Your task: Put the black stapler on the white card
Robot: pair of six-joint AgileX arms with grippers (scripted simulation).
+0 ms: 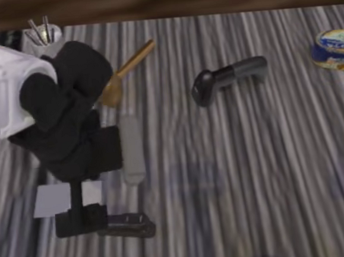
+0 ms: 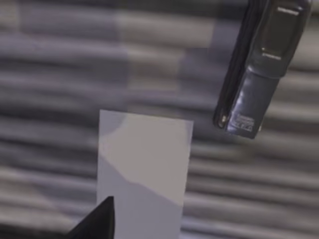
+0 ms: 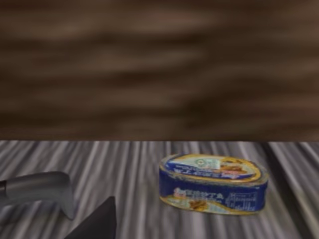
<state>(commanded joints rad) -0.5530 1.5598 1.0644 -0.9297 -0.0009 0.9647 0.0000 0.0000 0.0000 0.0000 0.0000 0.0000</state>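
The black stapler (image 1: 129, 225) lies flat on the striped table, just right of my left gripper (image 1: 78, 222). The white card (image 1: 52, 199) lies flat directly under the left gripper, partly covered by it. In the left wrist view the white card (image 2: 144, 169) is below the camera and the black stapler (image 2: 259, 74) lies apart from it, beyond one corner and not touching it. One dark finger (image 2: 97, 221) shows over the card with nothing in its grip; the left gripper is open. My right arm stays parked near the table's right side, its finger (image 3: 99, 221) free and open.
A dark grey barcode scanner (image 1: 227, 76) lies at the table's middle back. A wooden-handled mallet (image 1: 125, 69) and a grey oblong object (image 1: 132, 149) sit right of the left arm. A cup of utensils (image 1: 42, 32) stands back left, a blue tin (image 1: 335, 49) back right.
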